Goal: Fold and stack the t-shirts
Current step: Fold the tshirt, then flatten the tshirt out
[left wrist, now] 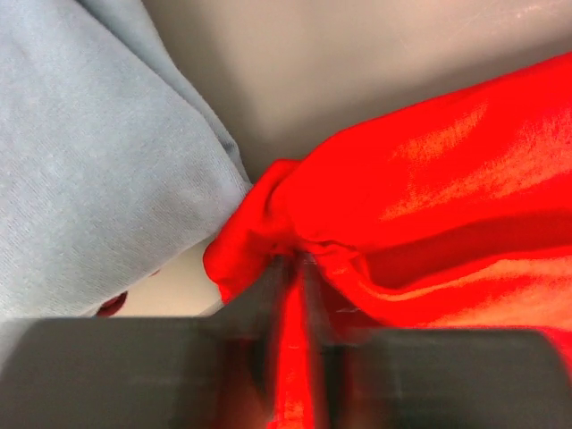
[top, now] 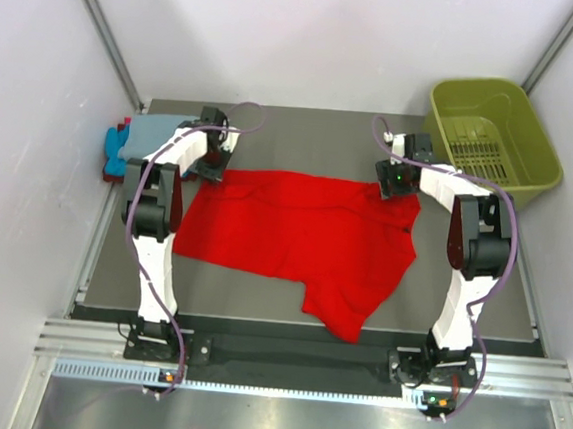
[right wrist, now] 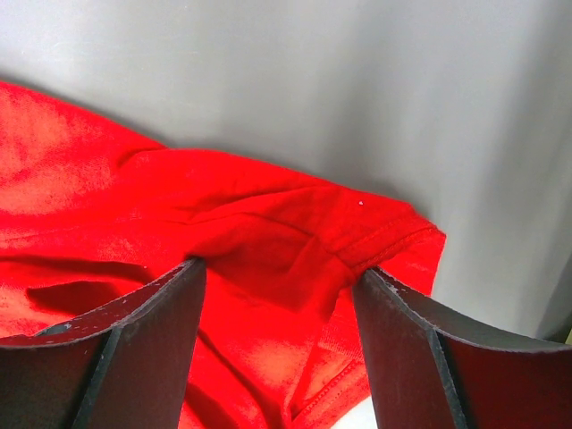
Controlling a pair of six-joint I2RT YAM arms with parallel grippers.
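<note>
From above, your red t-shirt (top: 294, 240) lies spread across the middle of the bench (top: 303, 136). The left claw (top: 214, 163) sits at its far-left corner and the right claw (top: 395, 179) at its far-right corner, probably so you can carry the far edge over as one fold. The folded grey-blue t-shirt (top: 158, 133) lies far left, marking the stack.

In the left wrist view, the claw is pinched nearly closed on a bunched red corner, just beside the grey-blue cloth.

In the right wrist view, the claw stands wide, straddling the hemmed corner and gripping nothing.
</note>
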